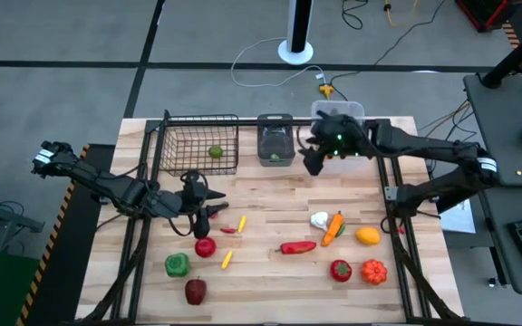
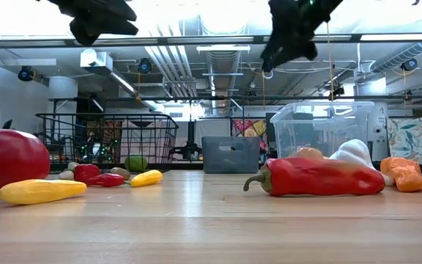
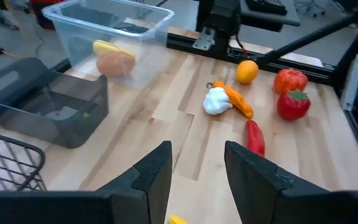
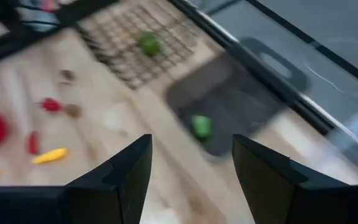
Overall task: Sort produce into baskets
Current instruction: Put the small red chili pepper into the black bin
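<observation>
Toy produce lies on the wooden table: a white garlic [image 1: 320,219], a carrot [image 1: 333,228], a long red pepper [image 1: 297,247], a red apple [image 1: 205,246], a green pepper [image 1: 177,264] and others. At the far edge stand the black wire basket [image 1: 198,143], the grey bin [image 1: 275,140] and the clear tub [image 1: 350,112]. My left gripper [image 1: 203,215] is open and empty above the table's left part, over small produce. My right gripper [image 1: 314,163] is open and empty, raised between the grey bin and the clear tub.
The basket holds one green fruit [image 1: 216,152], and the bin holds a green piece [image 4: 199,126]. The tub holds a yellow and an orange piece [image 3: 114,59]. An orange fruit [image 1: 367,236], a red fruit [image 1: 340,270] and an orange pumpkin [image 1: 373,271] lie at the near right. Black frame rails line the table's sides.
</observation>
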{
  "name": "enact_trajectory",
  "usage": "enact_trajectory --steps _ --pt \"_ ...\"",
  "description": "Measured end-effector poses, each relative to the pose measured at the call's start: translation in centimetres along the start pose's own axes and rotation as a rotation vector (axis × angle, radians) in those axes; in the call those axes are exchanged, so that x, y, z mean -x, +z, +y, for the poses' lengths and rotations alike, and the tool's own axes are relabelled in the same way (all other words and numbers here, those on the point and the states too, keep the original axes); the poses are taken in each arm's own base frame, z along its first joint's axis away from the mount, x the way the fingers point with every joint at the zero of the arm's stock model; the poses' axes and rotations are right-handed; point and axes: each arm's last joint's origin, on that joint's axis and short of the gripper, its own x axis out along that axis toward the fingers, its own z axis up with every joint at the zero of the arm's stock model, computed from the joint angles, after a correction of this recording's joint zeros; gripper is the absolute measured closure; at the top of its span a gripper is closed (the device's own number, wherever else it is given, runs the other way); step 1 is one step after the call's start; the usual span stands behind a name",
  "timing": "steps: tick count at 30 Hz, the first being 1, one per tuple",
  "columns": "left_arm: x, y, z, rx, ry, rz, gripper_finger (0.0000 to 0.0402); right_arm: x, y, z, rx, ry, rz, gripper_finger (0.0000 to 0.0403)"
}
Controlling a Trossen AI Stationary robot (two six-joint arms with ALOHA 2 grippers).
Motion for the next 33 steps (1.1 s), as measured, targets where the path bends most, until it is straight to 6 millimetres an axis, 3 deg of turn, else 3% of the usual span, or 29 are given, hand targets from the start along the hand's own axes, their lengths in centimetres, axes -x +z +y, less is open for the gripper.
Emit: enact_trajectory --steps 14,33 --pt "0.0 -0.2 -0.2 0.002 -0.052 0.029 0.0270 2.2 0.1 6.8 0.140 0.271 -0.203 0.0190" --pt "0.2 -0.7 -0.5 -0.010 -0.155 0.113 0.0270 3.8 -0.9 9.5 0.196 0.338 -0.249 0.0191"
